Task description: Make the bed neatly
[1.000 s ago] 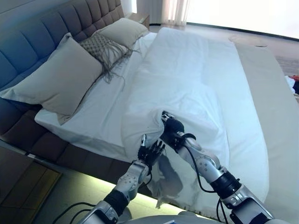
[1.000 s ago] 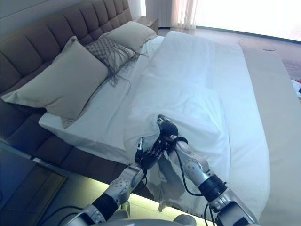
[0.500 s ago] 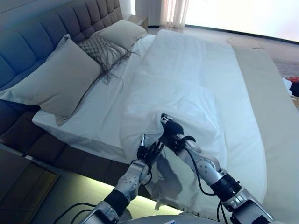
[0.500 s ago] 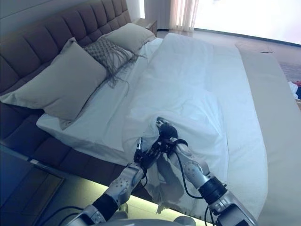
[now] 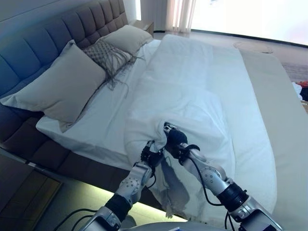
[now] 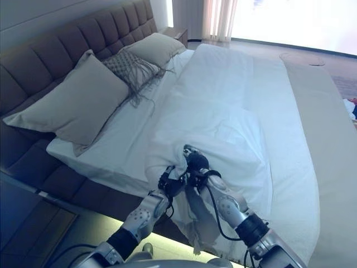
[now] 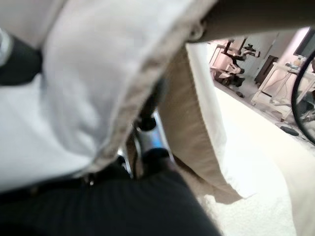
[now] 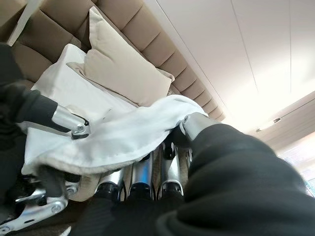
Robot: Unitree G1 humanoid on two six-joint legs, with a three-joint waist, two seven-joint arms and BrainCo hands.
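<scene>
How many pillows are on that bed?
3, all along the headboard: a large beige pillow nearest the robot, a small fringed patterned cushion in the middle, and another beige pillow farthest away. The duvet might hide more.

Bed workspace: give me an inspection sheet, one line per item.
Surface: bed with a white sheet, padded headboard along the robot's left.
Job's things: white duvet lies rumpled down the middle of the bed, its near corner bunched up and lifted at the bed's edge.
Clutter: two beige pillows with a fringed cushion between them, all at the headboard.
Hands: left hand and right hand meet at the duvet corner, each shut on the cloth edge.
Cables: nothing seen on the bed.
Surroundings: curtain and a bright window beyond the far end.
</scene>
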